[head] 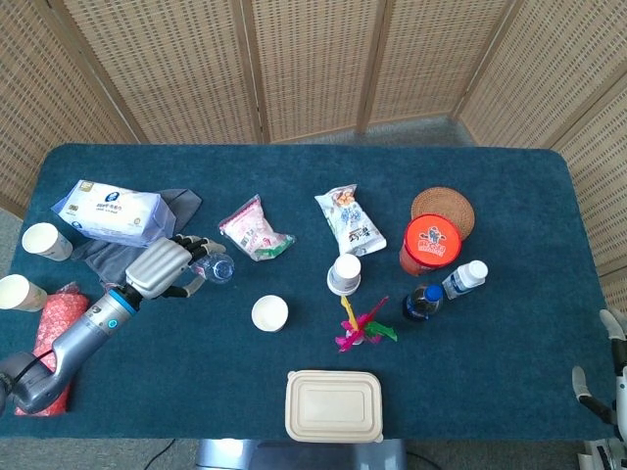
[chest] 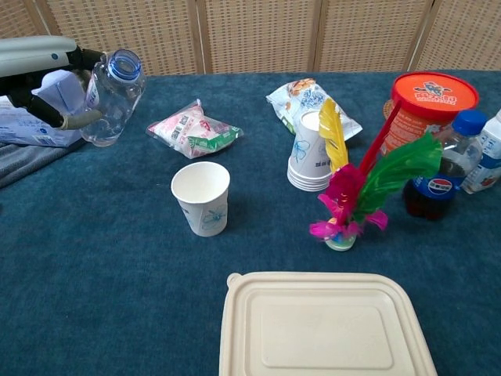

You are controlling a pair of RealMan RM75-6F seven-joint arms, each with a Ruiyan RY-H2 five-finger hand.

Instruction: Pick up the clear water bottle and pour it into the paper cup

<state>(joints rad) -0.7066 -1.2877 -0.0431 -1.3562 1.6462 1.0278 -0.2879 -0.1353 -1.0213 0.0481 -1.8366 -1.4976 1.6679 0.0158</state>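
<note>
We are gripping the clear plastic water bottle (chest: 109,98) in our left hand (head: 162,266), fingers wrapping around its body, and it is hanging above the dark blue cloth-covered surface (head: 196,392), tilting with its open mouth leaning toward the 3 o'clock side. The white paper cup with a blue print (chest: 201,197) is standing upright and apart from the bottle, down toward 4 o'clock from it in the chest view, its mouth open and nothing visible inside. Our right hand (head: 605,384) is only peeking in at the far 3 o'clock edge of the head view, and we cannot tell how its fingers are lying. Just past the bottle at 2 o'clock in the head view, a pink and green snack packet (chest: 192,129) is lying flat. Toward 9 o'clock a white tissue pack (head: 108,211) is resting on a grey cloth (head: 103,253). A stack of paper cups (chest: 307,160) is sitting upside down beside a feathered shuttlecock toy (chest: 352,188), and a beige lidded container (chest: 321,325) is lying at 6 o'clock.
</note>
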